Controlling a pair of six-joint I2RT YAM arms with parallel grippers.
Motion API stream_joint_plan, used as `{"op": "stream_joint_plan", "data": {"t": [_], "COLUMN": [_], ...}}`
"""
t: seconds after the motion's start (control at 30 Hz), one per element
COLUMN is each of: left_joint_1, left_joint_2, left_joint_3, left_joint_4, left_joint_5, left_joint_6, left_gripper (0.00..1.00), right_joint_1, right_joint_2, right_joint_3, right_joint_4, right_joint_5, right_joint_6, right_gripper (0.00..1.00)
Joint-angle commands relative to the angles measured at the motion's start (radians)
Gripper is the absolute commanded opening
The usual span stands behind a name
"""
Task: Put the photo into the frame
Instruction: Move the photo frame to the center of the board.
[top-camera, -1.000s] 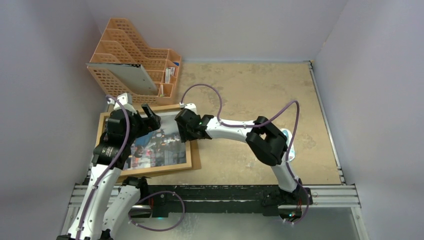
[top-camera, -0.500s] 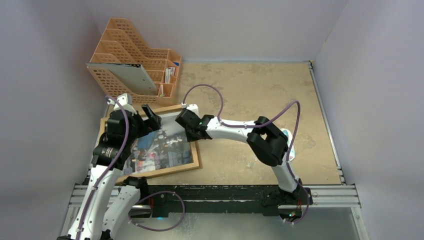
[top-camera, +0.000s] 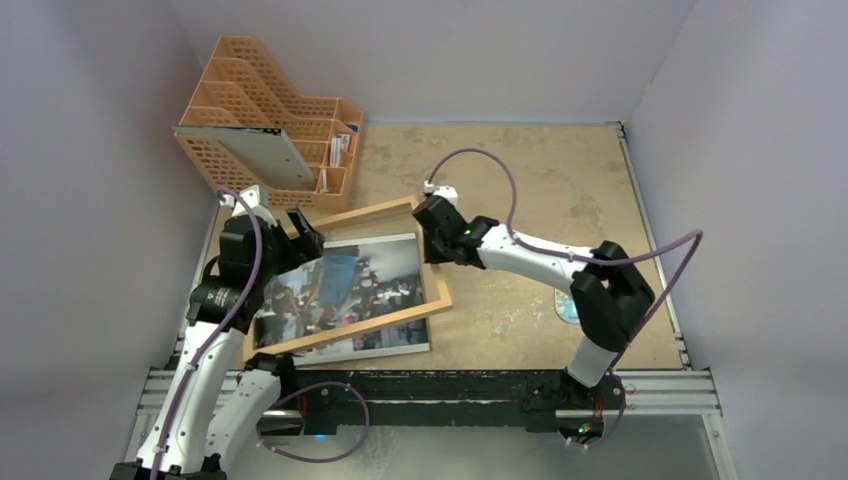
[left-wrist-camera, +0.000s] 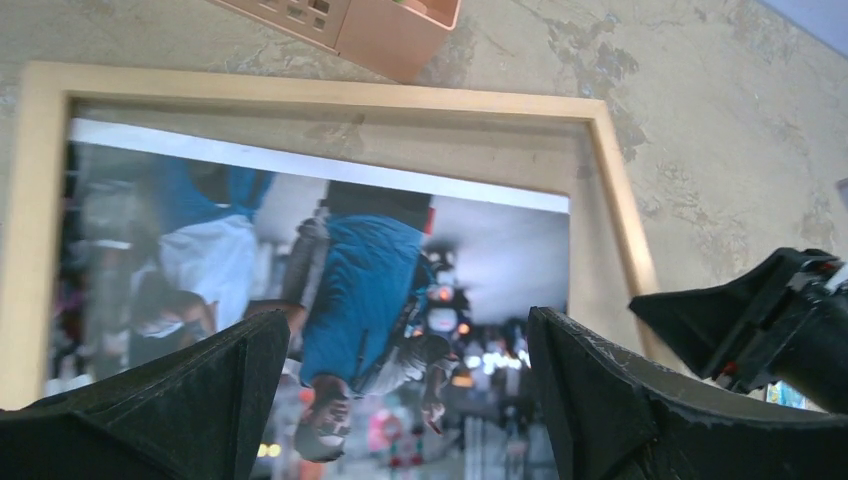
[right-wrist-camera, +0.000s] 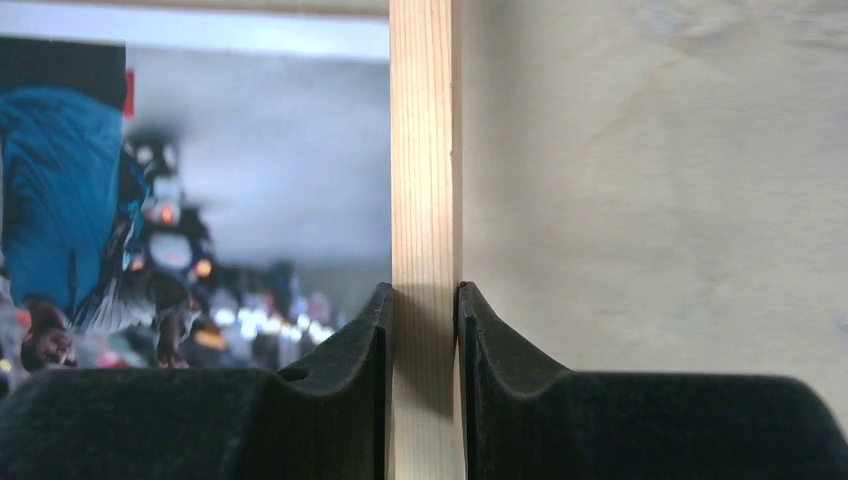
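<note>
Right jaws on thin pale-wood frame (right-wrist-camera: 424, 150) over glossy photo (top-camera: 345, 290)

Robot lab test cell, plain enclosing walls (top-camera: 450, 60), aluminium mounting rail (top-camera: 670, 380), speckled tabletop (top-camera: 540, 170)

We saw pale lilac walls (top-camera: 450, 50) enclosing a mottled tan tabletop (top-camera: 520, 170), an orange file rack (top-camera: 245, 75) in its far-left corner

orange file rack (top-camera: 270, 150) close behind the frame (top-camera: 350, 212), wall (top-camera: 100, 200) near on the left, open table (top-camera: 530, 170) to the right
</note>
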Motion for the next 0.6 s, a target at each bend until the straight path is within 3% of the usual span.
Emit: {"op": "stream_joint_plan", "data": {"t": [0.0,0.57], "left_joint_1": [0.004,0.004], "left_joint_2": [0.008,0.058], "left_joint_3": [0.01,0.023], "left_joint_4": [0.027,0.043], "left_joint_5": [0.006,-0.005], "left_joint_6": [-0.018,-0.013], "left_gripper": [0.93,0.93], "right_joint_1": [-0.087,-0.327], "right_joint_2": [-0.096,-0.285], "right_joint_3": [-0.091,-0.426], "right_joint_4": [0.087,0.386], "right_joint_5": [-0.029,0.053], "right_joint_6": [-0.043,-0.116], "right_gripper": [0.13,0.16]}}
